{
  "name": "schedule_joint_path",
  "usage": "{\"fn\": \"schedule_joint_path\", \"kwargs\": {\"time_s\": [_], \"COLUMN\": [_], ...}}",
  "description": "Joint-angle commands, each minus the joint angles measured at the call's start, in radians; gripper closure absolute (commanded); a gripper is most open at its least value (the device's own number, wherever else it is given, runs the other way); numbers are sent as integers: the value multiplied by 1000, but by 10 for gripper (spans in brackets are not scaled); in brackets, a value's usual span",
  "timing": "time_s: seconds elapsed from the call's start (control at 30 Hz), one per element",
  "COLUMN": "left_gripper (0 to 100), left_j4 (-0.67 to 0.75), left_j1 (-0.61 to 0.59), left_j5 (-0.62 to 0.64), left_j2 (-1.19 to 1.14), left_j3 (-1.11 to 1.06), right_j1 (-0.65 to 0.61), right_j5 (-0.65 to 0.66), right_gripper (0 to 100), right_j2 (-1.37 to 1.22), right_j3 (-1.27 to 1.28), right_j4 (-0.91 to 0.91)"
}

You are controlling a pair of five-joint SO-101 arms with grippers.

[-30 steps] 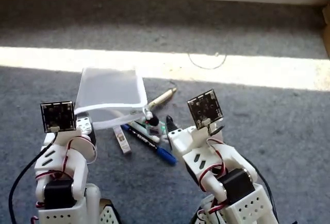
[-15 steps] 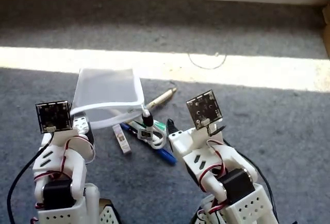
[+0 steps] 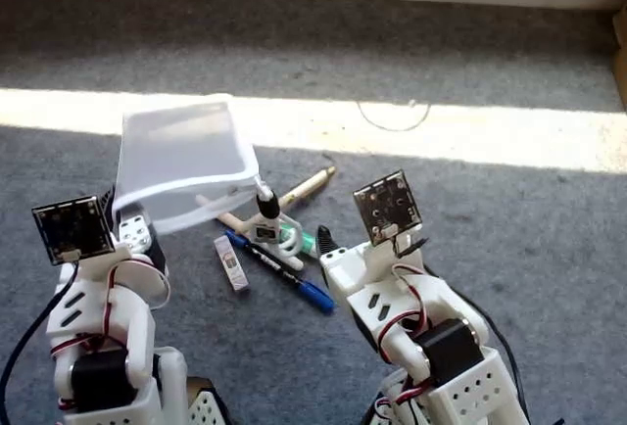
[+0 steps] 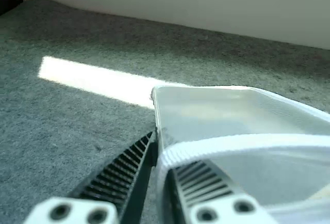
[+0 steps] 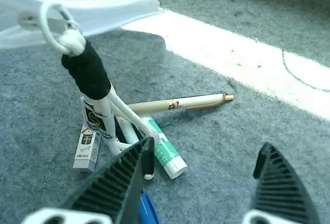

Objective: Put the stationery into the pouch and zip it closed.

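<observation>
The pouch [image 3: 181,156], translucent white mesh with a white woven edge band, is held tilted off the grey carpet [image 3: 509,239]. The left pincer [image 4: 161,157] is clamped on that band at the near corner. From the pouch's opposite near corner hangs the zipper pull [image 5: 85,69]: a white ring, a black sleeve and a white tag with a dark printed label too small to make out. Its lower end reaches into the stationery lying just below and beside the pouch.

Nearest the pull is a green-and-white marker [image 5: 162,149] with fine print along its barrel. A beige pen [image 5: 178,102] with a small printed mark lies just beyond the marker. A blue-capped pen [image 3: 284,271] and a small white labelled box [image 5: 86,146] lie on the pouch's near side.

The right pincer [image 5: 206,152] hovers beside this pile, its jaws wide apart and holding nothing.
</observation>
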State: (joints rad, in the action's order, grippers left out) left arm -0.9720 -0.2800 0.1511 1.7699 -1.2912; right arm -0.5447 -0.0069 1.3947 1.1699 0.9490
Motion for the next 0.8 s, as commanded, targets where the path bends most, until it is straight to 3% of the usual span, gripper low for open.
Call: {"fn": "schedule_joint_path", "kwargs": {"time_s": [0.0,0.3,0.43,0.77], "left_gripper": [993,993,993,993], "left_j4": [17,-41,-49,-74], "left_j1": [24,47,114,120], "left_j5": [12,8,-18,-40], "left_j2": [-1,-2,-2,-38], "left_j3": [90,162,160,262], "right_j1": [13,59,59,59], "right_j5": [-11,-68,-92,-97], "right_gripper": [728,728,728,729], "right_j2": [-113,-410,-435,-441], "right_j3": [-99,-188,-193,-193], "right_j4": [8,4,2,2]}}
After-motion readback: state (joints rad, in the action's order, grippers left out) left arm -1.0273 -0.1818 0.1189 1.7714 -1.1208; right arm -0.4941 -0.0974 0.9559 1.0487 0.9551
